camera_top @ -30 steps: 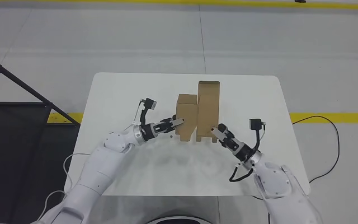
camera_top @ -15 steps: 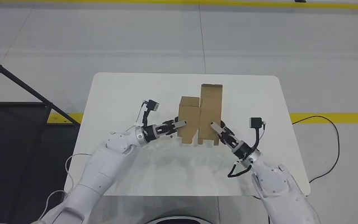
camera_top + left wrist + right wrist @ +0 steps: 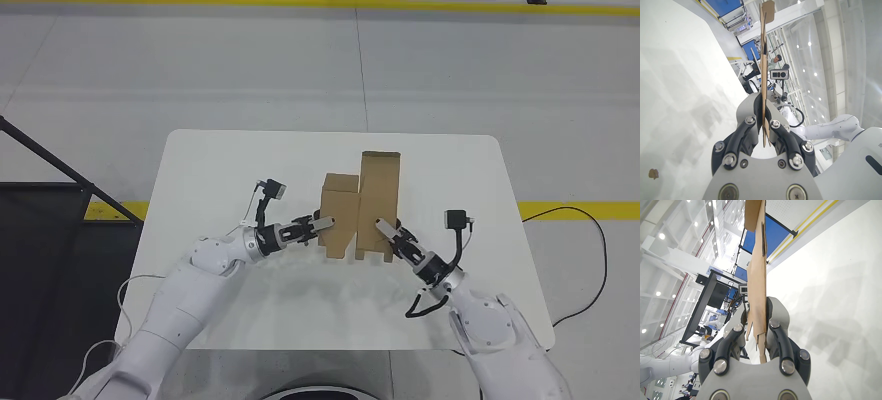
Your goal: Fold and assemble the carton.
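Note:
A flat brown carton [image 3: 360,205] is held above the middle of the white table [image 3: 220,160], its flaps jutting out at both ends. My left gripper [image 3: 322,221] is shut on the carton's left edge; in the left wrist view the carton [image 3: 763,75] shows edge-on, clamped at the left gripper [image 3: 763,111]. My right gripper [image 3: 383,228] is closing on the near right flap. The right wrist view has the carton [image 3: 758,275] rising as a thin sheet out of the right gripper [image 3: 758,313].
A small brown scrap [image 3: 653,173] lies on the table near my left arm. A black frame and dark mat [image 3: 45,220] stand to the left of the table. Yellow floor lines [image 3: 575,210] run beside the right edge.
The carton has shifted a little to the right and nearer to me. My right gripper came in from beside the carton's near right flap and is closing on it. The left gripper kept its hold.

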